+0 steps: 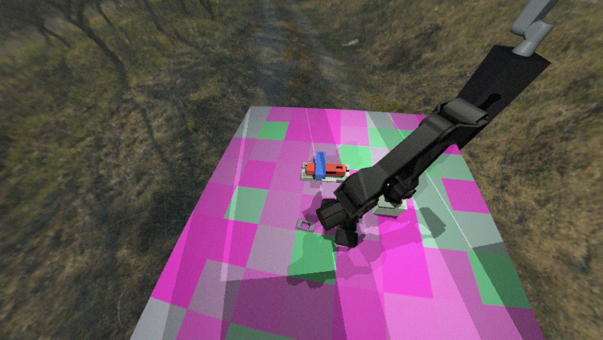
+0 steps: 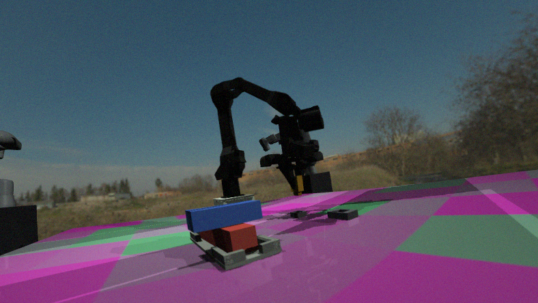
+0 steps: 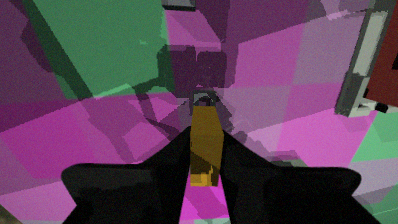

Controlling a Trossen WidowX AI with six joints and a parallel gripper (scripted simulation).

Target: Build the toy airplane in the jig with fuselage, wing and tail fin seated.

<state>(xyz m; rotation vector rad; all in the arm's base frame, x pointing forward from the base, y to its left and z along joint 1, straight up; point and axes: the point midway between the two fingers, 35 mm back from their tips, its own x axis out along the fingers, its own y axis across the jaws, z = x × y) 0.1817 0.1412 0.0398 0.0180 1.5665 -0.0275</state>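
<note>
The yellow tail fin [image 2: 300, 183] [image 3: 206, 145] is upright between the fingers of my gripper [image 3: 203, 131], which is shut on it. It hangs above its small dark holder [image 2: 298, 213]. The arm hides fin and fingertips in the top view. The red fuselage [image 1: 335, 170] [image 2: 242, 237] [image 3: 386, 75] lies in the grey cradle [image 1: 304, 178] [image 2: 233, 260] [image 3: 356, 86], off to the right in the wrist view. The blue wing [image 1: 321, 165] [image 2: 225, 215] lies across the fuselage top; its tab is hidden. The tail socket [image 1: 339, 167] shows as a dark slot near the fuselage's right end.
A flat grey holder with an opening [image 1: 298, 224] [image 2: 342, 215] lies on the table left of the gripper in the top view. The arm's base stands on a pale block [image 1: 390, 208] [image 2: 233, 198]. A black box [image 1: 506, 73] with grey arm parts stands beyond the table.
</note>
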